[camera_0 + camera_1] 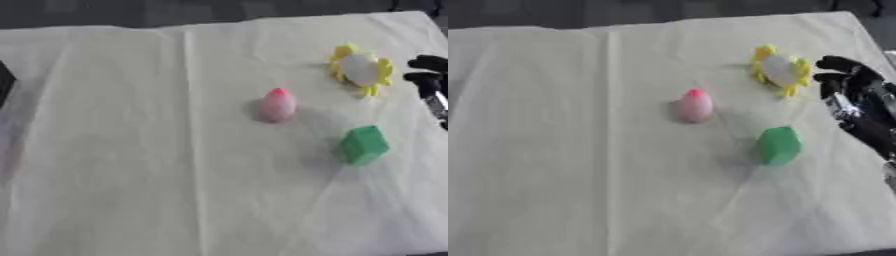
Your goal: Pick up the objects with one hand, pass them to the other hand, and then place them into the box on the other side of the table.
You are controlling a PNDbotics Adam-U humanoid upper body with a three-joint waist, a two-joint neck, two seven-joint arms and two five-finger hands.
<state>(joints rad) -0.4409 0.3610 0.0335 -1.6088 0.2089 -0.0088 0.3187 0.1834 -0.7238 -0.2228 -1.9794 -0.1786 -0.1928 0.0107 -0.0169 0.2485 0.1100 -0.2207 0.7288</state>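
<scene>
A pale cloth-covered table (131, 150) fills both views, and all three loose things lie in its right half — none yet lifted. The right hand (852, 95) comes in over the right edge, fingers partly curled with their dark tips turned toward the table's middle, and it holds nothing. Just beside those fingertips, toward the far right corner, lies the yellow-rimmed toy (780, 70), a white oval with yellow lobes round it; its long axis runs slantwise, from far-left to near-right, and a narrow strip of cloth shows between it and the hand. The green block (778, 145) sits nearer the front edge, to the left of the forearm. The pink egg-shaped piece (695, 106) stands furthest from the hand, close to the table's centre. The left hand barely shows at the left edge of one view, so the right is the nearer — the toy looks the likeliest first pick, reached by a short move leftward.
</scene>
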